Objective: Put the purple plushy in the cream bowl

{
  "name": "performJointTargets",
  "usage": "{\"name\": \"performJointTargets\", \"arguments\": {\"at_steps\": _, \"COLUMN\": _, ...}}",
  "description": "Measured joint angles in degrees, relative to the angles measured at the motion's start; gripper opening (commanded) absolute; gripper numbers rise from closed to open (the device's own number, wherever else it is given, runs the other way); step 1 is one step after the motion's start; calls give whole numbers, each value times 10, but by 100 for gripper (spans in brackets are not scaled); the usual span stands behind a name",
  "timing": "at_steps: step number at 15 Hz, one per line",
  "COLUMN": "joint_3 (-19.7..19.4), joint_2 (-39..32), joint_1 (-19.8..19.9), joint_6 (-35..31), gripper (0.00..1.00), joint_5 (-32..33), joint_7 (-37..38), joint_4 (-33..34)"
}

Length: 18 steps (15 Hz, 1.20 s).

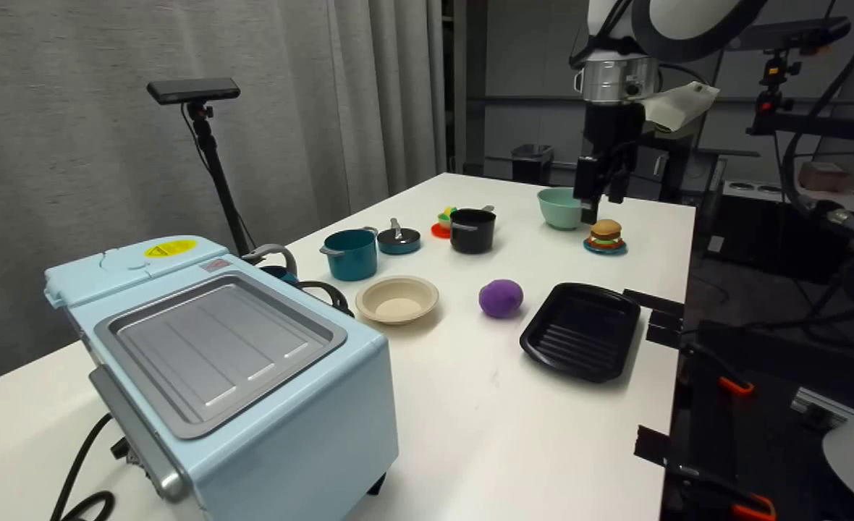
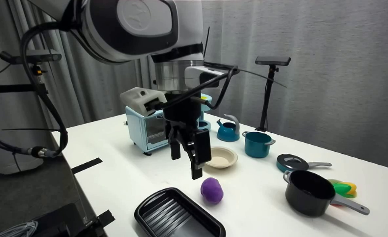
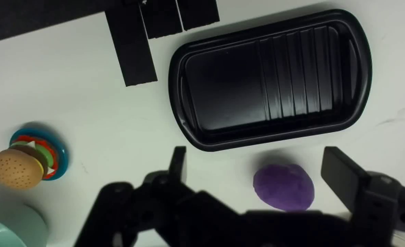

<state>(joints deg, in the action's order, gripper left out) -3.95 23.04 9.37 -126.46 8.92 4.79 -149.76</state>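
Note:
The purple plushy [image 1: 501, 298] sits on the white table between the cream bowl and the black tray. It also shows in an exterior view [image 2: 212, 190] and in the wrist view [image 3: 285, 187]. The cream bowl [image 1: 396, 307] stands upright with nothing in it; my gripper partly covers it in an exterior view [image 2: 221, 157]. In the wrist view only a sliver of its rim shows at the lower right. My gripper [image 2: 186, 163] is open and empty, raised above the table. In the wrist view the plushy lies below and between the fingers [image 3: 255, 151], nearer the right finger, untouched.
A black ridged tray [image 3: 271, 79] lies close beside the plushy. A toy burger [image 1: 606, 233] and a mint bowl [image 1: 561, 206] stand at the far end. A black pot [image 2: 309, 192], teal pot [image 2: 257, 144], lidded pan [image 2: 292, 163] and light blue oven [image 1: 311, 412] are around.

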Motion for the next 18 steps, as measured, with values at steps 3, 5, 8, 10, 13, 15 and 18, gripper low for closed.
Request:
{"name": "performJointTargets", "arguments": {"at_steps": 3, "joint_3": 0, "joint_2": 0, "joint_1": 0, "joint_6": 0, "gripper": 100, "joint_5": 0, "joint_7": 0, "joint_4": 0}}
{"name": "performJointTargets", "arguments": {"at_steps": 5, "joint_3": 0, "joint_2": 0, "joint_1": 0, "joint_6": 0, "gripper": 100, "joint_5": 0, "joint_7": 0, "joint_4": 0}}
{"name": "performJointTargets", "arguments": {"at_steps": 8, "joint_3": 0, "joint_2": -2, "joint_1": -1, "joint_6": 1, "gripper": 100, "joint_5": 0, "joint_7": 0, "joint_4": 0}}
{"name": "performJointTargets", "arguments": {"at_steps": 10, "joint_3": 2, "joint_2": -10, "joint_1": -4, "joint_6": 1, "gripper": 100, "joint_5": -3, "joint_7": 0, "joint_4": 0}}
{"name": "performJointTargets", "arguments": {"at_steps": 13, "joint_3": 8, "joint_2": -37, "joint_1": -14, "joint_6": 0, "gripper": 100, "joint_5": -6, "joint_7": 5, "joint_4": 4}}
{"name": "performJointTargets", "arguments": {"at_steps": 15, "joint_3": 16, "joint_2": -61, "joint_1": -21, "joint_6": -6, "gripper": 100, "joint_5": -7, "joint_7": 12, "joint_4": 11}}
{"name": "performJointTargets", "arguments": {"at_steps": 18, "joint_3": 23, "joint_2": -109, "joint_1": -29, "joint_6": -33, "gripper": 100, "joint_5": -6, "joint_7": 25, "joint_4": 30}}
